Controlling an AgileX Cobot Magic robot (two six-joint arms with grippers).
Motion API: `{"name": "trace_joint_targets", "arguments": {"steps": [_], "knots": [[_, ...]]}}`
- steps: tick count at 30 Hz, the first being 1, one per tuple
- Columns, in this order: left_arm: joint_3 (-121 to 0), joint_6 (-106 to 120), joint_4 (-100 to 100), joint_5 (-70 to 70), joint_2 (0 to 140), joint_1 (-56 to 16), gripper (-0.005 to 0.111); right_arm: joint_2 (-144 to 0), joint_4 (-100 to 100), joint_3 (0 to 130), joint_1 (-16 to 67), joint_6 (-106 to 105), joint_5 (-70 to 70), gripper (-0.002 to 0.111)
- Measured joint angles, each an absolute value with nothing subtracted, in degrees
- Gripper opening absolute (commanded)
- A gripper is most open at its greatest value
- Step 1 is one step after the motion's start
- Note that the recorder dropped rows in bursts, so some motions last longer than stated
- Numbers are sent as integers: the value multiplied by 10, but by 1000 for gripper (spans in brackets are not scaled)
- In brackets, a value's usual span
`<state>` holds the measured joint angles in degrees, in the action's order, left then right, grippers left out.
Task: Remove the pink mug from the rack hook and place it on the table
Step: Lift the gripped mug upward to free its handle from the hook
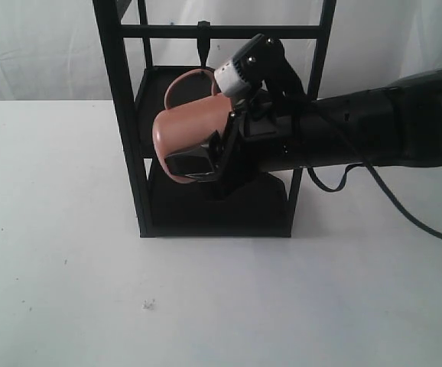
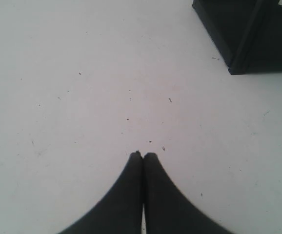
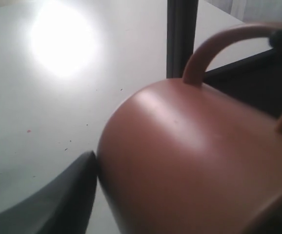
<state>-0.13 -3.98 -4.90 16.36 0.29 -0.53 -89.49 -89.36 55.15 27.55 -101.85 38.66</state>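
The pink mug (image 1: 190, 130) lies on its side in the air in front of the black rack (image 1: 126, 115), its loop handle (image 1: 184, 82) turned up. My right gripper (image 1: 199, 159) is closing on its body. In the right wrist view the pink mug (image 3: 190, 156) fills the lower right of the frame, with one dark finger (image 3: 75, 190) pressed to its side and the other hidden. The rack hook (image 1: 203, 37) hangs from the top crossbar just above the handle; a dark blob (image 3: 280, 37) sits at the handle's top, and contact is unclear. My left gripper (image 2: 143, 155) is shut and empty over the white table (image 2: 82, 87).
The rack's two shelves and posts stand right behind the mug, with a post (image 3: 182, 34) close beside the handle. The rack's base corner (image 2: 243, 39) lies ahead of the left gripper. The white table (image 1: 68, 252) spreads left of and in front of the rack. A cable (image 1: 389, 199) trails from the right arm.
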Motion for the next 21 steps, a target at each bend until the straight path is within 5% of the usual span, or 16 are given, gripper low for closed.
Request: {"name": "trace_joint_targets", "arguments": {"steps": [8,13,21], "knots": [[-1,-40,-49,164,3,-5,0,-895,-894,552,276,-1018,399,30],[-1,-40,-49,164,3,-5,0,-895,-894,552,276,-1021,402,0],[-1,-40,-49,164,3,-5,0,-893,-894,552,276,-1045,398,0]]}}
